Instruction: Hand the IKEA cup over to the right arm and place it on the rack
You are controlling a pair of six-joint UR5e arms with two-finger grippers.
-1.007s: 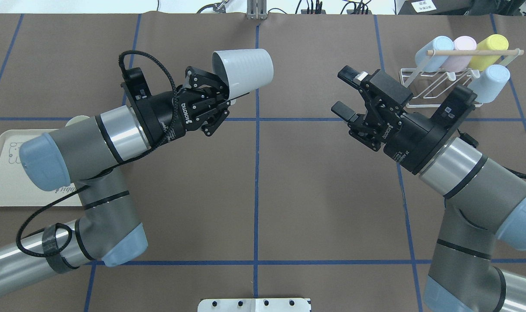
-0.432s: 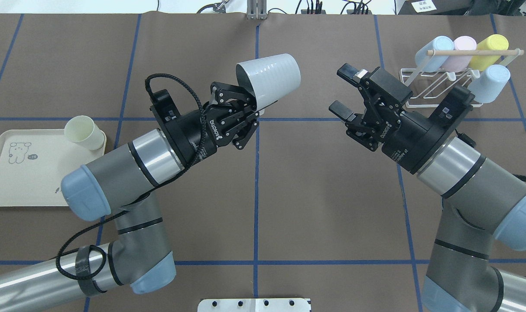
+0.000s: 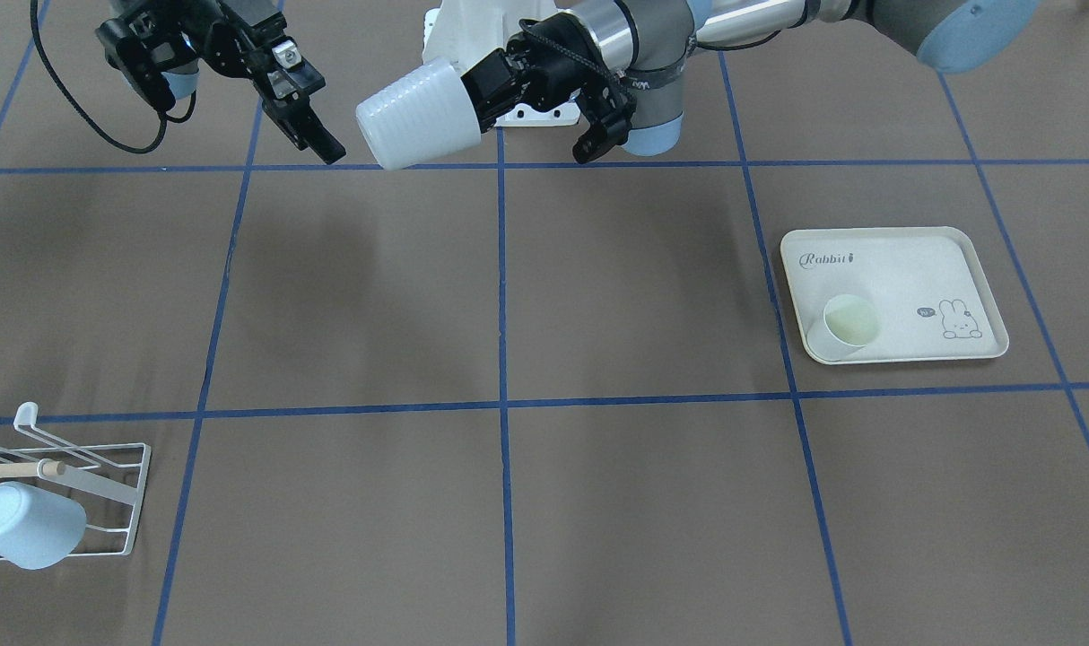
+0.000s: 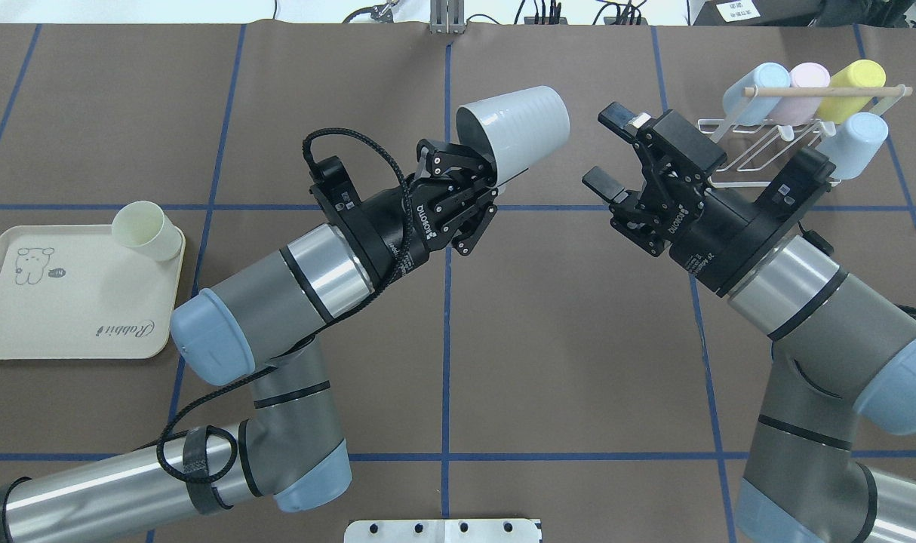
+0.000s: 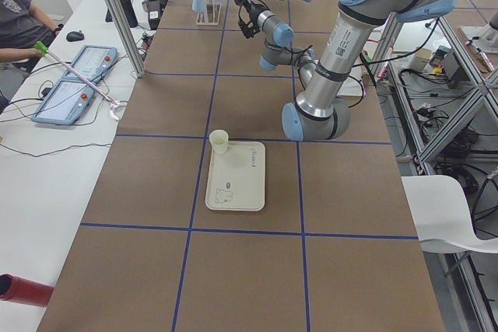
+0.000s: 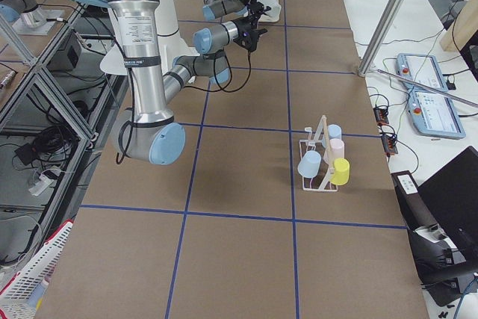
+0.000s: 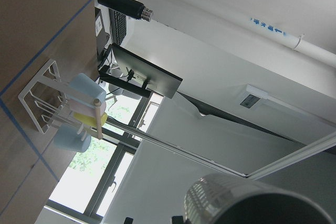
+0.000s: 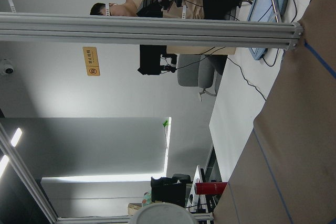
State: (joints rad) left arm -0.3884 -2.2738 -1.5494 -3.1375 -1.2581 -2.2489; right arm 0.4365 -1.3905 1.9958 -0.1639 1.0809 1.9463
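Note:
The IKEA cup (image 4: pixel 514 132) is pale grey-white and ribbed, held on its side in the air above the table's centre line. My left gripper (image 4: pixel 491 170) is shut on the cup's rim, with the cup's base pointing toward the right arm. My right gripper (image 4: pixel 605 147) is open and empty, a short gap to the right of the cup's base, facing it. The cup also shows in the front-facing view (image 3: pixel 414 115). The white wire rack (image 4: pixel 760 151) with a wooden dowel (image 4: pixel 828 91) stands at the far right, behind the right gripper.
The rack holds a blue cup (image 4: pixel 756 84), a pink cup (image 4: pixel 801 94), a yellow cup (image 4: pixel 850 87) and another blue cup (image 4: pixel 854 143). A cream rabbit-print tray (image 4: pixel 50 317) at the left edge carries a cream cup (image 4: pixel 145 230). Operators sit beyond the table's far side.
My left arm has swung to the right with the cup, bringing it from left of the centre line to close by the right gripper. The right gripper shifted slightly and stays open.

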